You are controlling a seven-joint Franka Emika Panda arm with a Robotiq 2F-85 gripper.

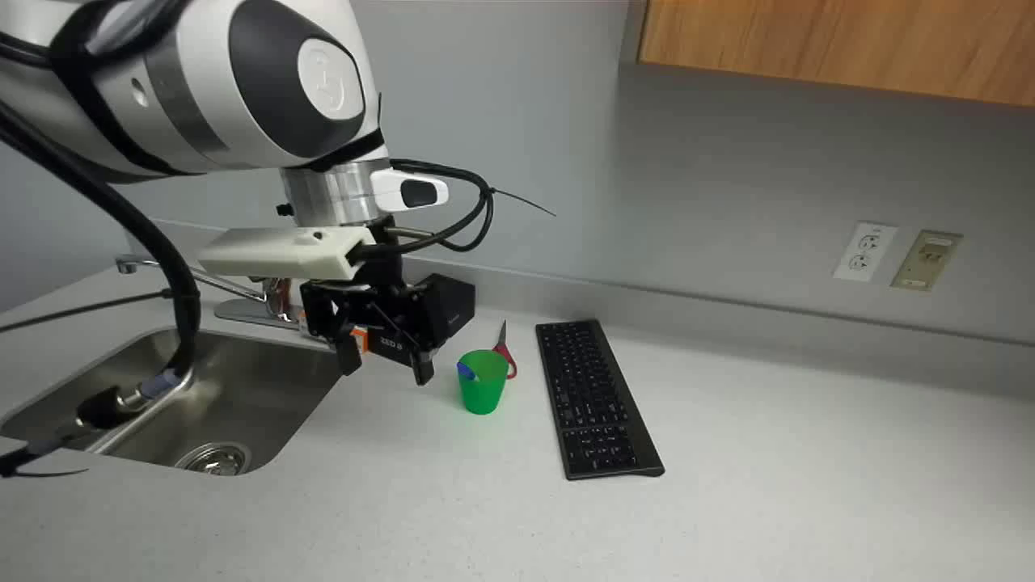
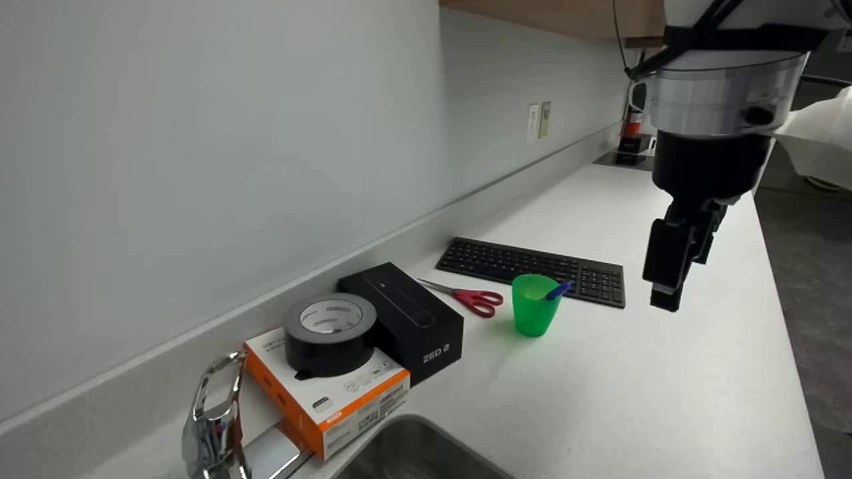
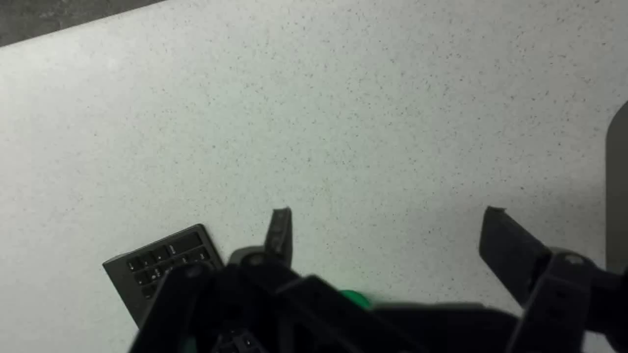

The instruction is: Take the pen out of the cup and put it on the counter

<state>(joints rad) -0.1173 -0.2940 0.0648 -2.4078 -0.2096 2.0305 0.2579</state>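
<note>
The green cup [image 1: 483,396] stands upright on the pale counter [image 1: 768,477]; it also shows in an exterior view [image 2: 532,316]. The blue pen [image 2: 559,291] leans in the cup with its end above the rim; that end shows too in an exterior view [image 1: 466,371]. My gripper [image 1: 386,372] is open and empty, above the counter and apart from the cup; it also shows in an exterior view [image 2: 682,279]. In the wrist view the fingers [image 3: 387,211] are wide apart over bare counter. Only a sliver of the cup [image 3: 355,298] shows behind the gripper body there; the pen is hidden.
A black keyboard [image 1: 594,396] and red scissors [image 2: 476,301] lie beside the cup. A black box [image 2: 406,316] and a white-orange box [image 2: 356,399] with a tape roll [image 2: 333,349] on it stand by the wall. A steel sink [image 1: 267,388] and faucet [image 1: 279,299] are near.
</note>
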